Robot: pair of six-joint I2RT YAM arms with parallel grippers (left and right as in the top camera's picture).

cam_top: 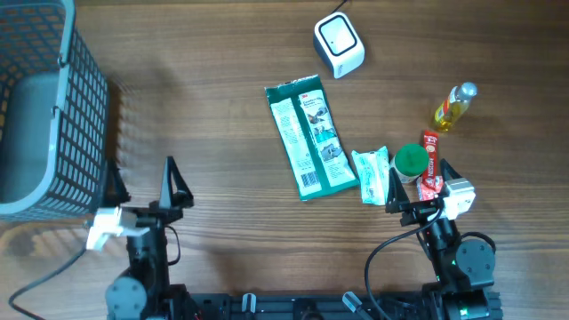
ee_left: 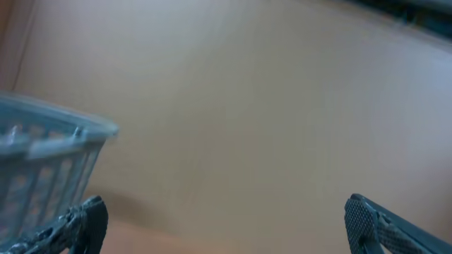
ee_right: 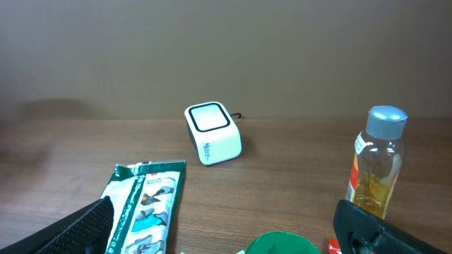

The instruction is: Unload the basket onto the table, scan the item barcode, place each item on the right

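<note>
Left fingers [cam_top: 173,187], right fingers [cam_top: 392,191]: wide apart, empty. Green packet [cam_top: 311,138], centre frame, likely light, floppy, slick; you pinch one long edge.

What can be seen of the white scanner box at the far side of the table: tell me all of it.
The scanner is a small white box with rounded corners, plastic by its look. Its top holds a pale window in a dark frame; one side bears a small blue mark. A thin dark cable leaves its back. It stands upright on the wooden table, apart from the green packet, nothing else touching it.
</note>
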